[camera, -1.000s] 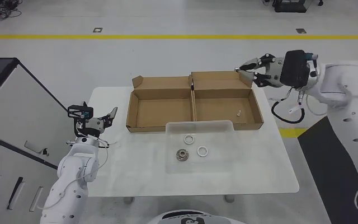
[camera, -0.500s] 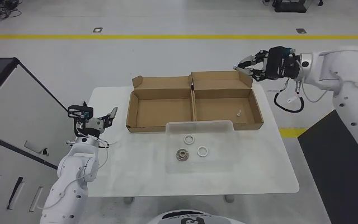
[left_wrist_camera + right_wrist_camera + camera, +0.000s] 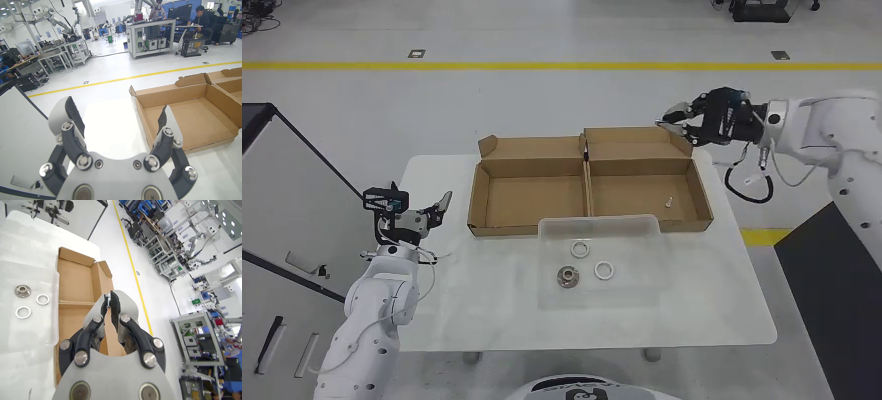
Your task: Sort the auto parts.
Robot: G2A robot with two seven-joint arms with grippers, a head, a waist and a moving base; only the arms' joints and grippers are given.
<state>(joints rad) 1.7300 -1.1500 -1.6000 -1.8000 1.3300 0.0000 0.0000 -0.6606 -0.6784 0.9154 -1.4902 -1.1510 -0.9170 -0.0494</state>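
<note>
My right gripper is shut on a small threaded metal bolt. In the top view that gripper hangs above the far right corner of the right cardboard box, which holds one small bolt. A clear plastic tray in front of the boxes holds two metal rings and a flanged metal hub. The left cardboard box has nothing in it. My left gripper stands open over the table's left edge, beside the left box.
The white table has free room at its left and front. A dark-framed white panel stands off the table's left side. A yellow floor line runs behind the table.
My right arm has swung and turned at the wrist, still holding the bolt near the right box's far corner. The left arm has kept still.
</note>
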